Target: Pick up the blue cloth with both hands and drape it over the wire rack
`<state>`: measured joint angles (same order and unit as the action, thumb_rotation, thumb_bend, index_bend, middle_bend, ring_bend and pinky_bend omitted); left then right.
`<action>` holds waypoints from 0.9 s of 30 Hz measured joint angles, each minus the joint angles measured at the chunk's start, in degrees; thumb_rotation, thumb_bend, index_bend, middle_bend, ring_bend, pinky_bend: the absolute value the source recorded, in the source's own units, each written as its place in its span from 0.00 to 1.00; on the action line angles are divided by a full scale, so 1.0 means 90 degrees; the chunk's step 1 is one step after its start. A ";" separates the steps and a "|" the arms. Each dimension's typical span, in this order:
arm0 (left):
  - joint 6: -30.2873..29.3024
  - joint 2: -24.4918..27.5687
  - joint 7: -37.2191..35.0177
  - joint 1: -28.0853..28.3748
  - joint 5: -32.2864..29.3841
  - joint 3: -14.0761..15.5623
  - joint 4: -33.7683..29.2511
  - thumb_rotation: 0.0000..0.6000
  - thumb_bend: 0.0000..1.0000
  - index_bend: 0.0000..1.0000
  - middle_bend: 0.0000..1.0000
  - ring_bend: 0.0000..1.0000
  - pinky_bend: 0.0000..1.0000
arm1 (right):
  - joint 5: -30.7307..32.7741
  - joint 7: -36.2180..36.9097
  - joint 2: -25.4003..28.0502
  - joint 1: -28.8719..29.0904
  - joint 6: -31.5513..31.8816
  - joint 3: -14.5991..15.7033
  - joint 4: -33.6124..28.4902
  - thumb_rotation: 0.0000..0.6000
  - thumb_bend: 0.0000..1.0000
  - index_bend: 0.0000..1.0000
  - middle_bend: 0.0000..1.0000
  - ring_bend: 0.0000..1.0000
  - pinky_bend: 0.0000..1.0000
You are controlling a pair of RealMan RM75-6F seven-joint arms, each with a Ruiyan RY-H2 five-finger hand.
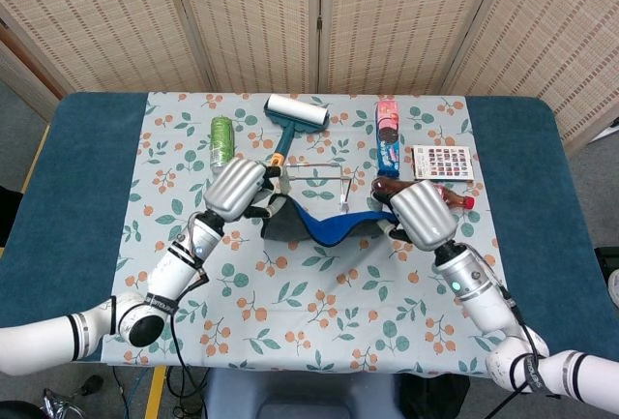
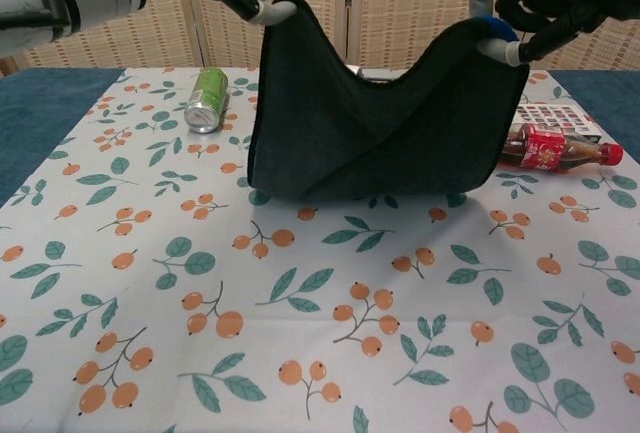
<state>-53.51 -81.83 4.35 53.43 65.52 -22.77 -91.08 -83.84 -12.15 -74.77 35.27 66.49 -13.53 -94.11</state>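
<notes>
Between the pinched corners, soft blue cloth (image 2: 375, 123) sags.

Matt blue cloth (image 1: 324, 228), thin shiny metal wire rack (image 1: 317, 175), glossy plastic cola bottle (image 2: 560, 146).

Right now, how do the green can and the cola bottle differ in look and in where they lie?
The green can is short, all green and lies left of the wire rack; the cola bottle is longer, dark with a red label and cap, and lies right of it. The can lies in full view, while the blue cloth and the right hand hide part of the bottle. Both lie on their sides.
</notes>
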 measured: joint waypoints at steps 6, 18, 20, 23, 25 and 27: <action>0.0005 -0.0031 0.0010 0.0096 -0.0250 -0.0065 0.0214 1.00 0.46 0.62 1.00 0.98 1.00 | 0.0164 0.0070 -0.0014 0.0157 -0.0079 -0.0157 0.0159 1.00 0.44 0.68 0.86 0.88 1.00; 0.0225 -0.0253 0.0371 0.0631 -0.1312 -0.0428 0.1442 1.00 0.46 0.62 1.00 0.97 1.00 | 0.0910 -0.0019 -0.0328 0.0786 -0.0548 -0.0634 0.0826 1.00 0.44 0.68 0.86 0.88 1.00; 0.0296 -0.0290 0.0469 0.0728 -0.1548 -0.0467 0.1683 1.00 0.46 0.62 1.00 0.97 1.00 | 0.1034 -0.0049 -0.0399 0.0905 -0.0639 -0.0697 0.0966 1.00 0.44 0.68 0.86 0.88 1.00; 0.0401 -0.0354 0.0570 0.0840 -0.1842 -0.0500 0.1990 1.00 0.46 0.62 1.00 0.97 1.00 | 0.1227 -0.0152 -0.0527 0.1106 -0.0782 -0.0787 0.1217 1.00 0.44 0.68 0.86 0.88 1.00; 0.0463 -0.0403 0.0616 0.0900 -0.1976 -0.0501 0.2188 1.00 0.46 0.62 1.00 0.97 1.00 | 0.1370 -0.0243 -0.0621 0.1237 -0.0883 -0.0835 0.1384 1.00 0.45 0.68 0.86 0.88 1.00; 0.0526 -0.0445 0.0642 0.0944 -0.2064 -0.0489 0.2333 1.00 0.46 0.62 1.00 0.97 1.00 | 0.1495 -0.0343 -0.0692 0.1357 -0.1005 -0.0853 0.1544 1.00 0.45 0.68 0.86 0.88 1.00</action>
<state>-48.78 -85.84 10.12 61.92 46.94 -27.16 -70.08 -70.39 -15.23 -81.00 47.49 57.44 -21.21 -80.21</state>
